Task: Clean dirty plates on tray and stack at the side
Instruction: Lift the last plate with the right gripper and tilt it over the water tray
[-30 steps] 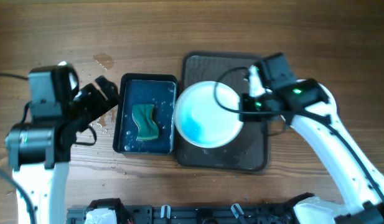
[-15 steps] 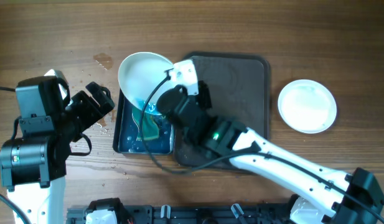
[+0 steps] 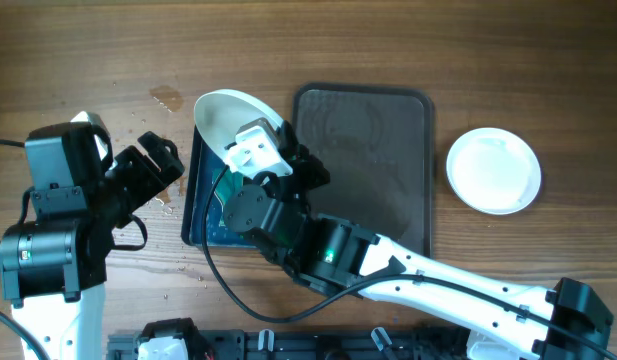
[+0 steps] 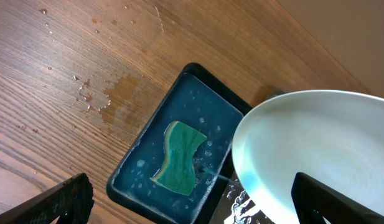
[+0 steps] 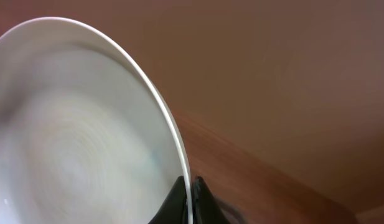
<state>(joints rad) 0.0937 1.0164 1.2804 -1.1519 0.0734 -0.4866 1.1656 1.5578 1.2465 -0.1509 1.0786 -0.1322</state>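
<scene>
My right gripper [image 3: 250, 150] is shut on the rim of a white plate [image 3: 226, 115] and holds it tilted on edge over the blue water basin [image 3: 198, 215]. In the right wrist view the closed fingertips [image 5: 179, 198] pinch the plate's rim [image 5: 86, 124]. The dark tray [image 3: 363, 150] has no plate on it. A green sponge [image 4: 179, 155] lies in the basin [image 4: 132, 165]; the right arm hides part of it in the overhead view. My left gripper [image 3: 153, 165] is open and empty at the basin's left. In its wrist view [image 4: 192, 208] the plate [image 4: 316, 149] shows at the right.
A white plate [image 3: 493, 170] lies on the table to the right of the tray. Water drops and a wet patch [image 3: 168, 97] mark the wood at the back left, also in the left wrist view [image 4: 98, 93]. The right arm crosses the table's front.
The right gripper took the plate from the tray and swung it left over the basin, then tipped it steeper. A white plate now lies right of the tray.
</scene>
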